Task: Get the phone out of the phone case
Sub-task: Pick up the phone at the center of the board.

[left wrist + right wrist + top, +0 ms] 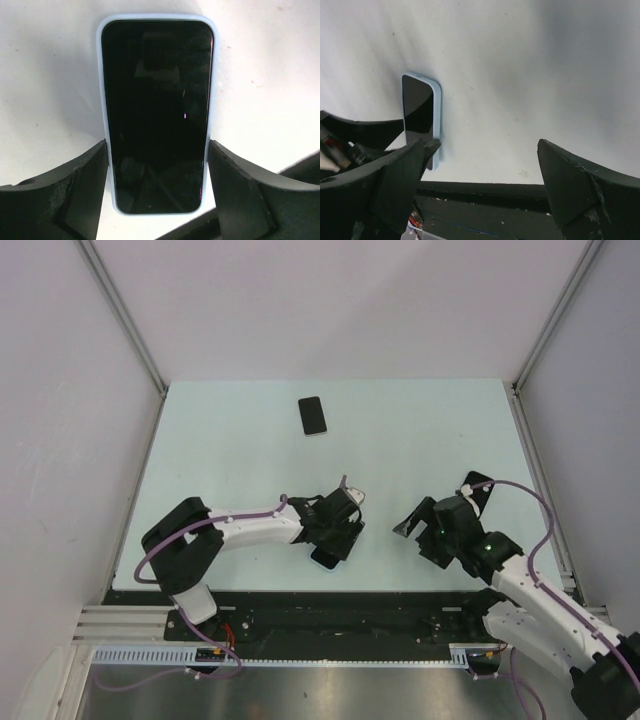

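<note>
Pale mint, matte, flat surface (230,440), enclosed by plain white walls. Left arm (250,528), white shell with black joints and a purple cable, reaches right across the near part of the surface; right arm (530,590), same build, angles in from the near right corner. Left fingers (85,190), black, coarse-textured and wedge-shaped, are closed against both long edges of the pale blue phone case (157,16), near its lower half. Right fingers (575,185), of the same black material, are spread wide and hold nothing, well apart from the case, which lies to their left. The case is a rounded-corner rectangle with a smooth, raised rim and lies flat on the near centre of the surface. Black glossy phone (157,115) is seated fully inside it, screen up, reflections on the glass. A second dark rectangular slab with pale edging (313,416) lies flat on the far part of the surface, well apart from both arms; whether it is a phone cannot be told.
</note>
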Robot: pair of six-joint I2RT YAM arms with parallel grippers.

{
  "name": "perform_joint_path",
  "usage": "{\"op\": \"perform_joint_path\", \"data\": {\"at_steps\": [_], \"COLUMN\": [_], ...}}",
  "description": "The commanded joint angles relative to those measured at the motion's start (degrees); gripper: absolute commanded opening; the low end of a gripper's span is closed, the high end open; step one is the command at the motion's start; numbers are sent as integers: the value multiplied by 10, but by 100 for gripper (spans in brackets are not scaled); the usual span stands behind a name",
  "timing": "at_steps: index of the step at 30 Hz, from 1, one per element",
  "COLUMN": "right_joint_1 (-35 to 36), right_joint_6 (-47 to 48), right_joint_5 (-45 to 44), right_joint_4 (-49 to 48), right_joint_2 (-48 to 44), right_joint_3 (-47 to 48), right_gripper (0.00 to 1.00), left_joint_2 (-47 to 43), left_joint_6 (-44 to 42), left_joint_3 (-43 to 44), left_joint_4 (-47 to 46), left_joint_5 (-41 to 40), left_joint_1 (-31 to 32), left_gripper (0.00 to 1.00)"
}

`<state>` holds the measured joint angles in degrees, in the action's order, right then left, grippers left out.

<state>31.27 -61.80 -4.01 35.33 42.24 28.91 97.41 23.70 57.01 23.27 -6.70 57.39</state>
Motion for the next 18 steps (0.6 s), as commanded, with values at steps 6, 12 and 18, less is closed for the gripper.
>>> {"op": "perform_joint_path", "data": {"at_steps": [6,12,18], "right_joint_1": [38,36,53], "right_joint_6": [-118,-196,-211], "right_joint_5": [117,154,166], "right_joint_4": [-316,-520,-613], "right_joint_2": [127,171,217], "right_joint_3": [-67,-127,-126], "right_gripper": [100,96,77], "left_joint_2": [-120,-126,-131], "left_joint_6": [-5,-2,5], "left_joint_3": [-22,-39,-41], "left_joint_4": [-44,-59,-69], "left_joint_5": [134,170,189], "left_joint_1": [-37,-51,-52], "left_gripper": [57,55,55]}}
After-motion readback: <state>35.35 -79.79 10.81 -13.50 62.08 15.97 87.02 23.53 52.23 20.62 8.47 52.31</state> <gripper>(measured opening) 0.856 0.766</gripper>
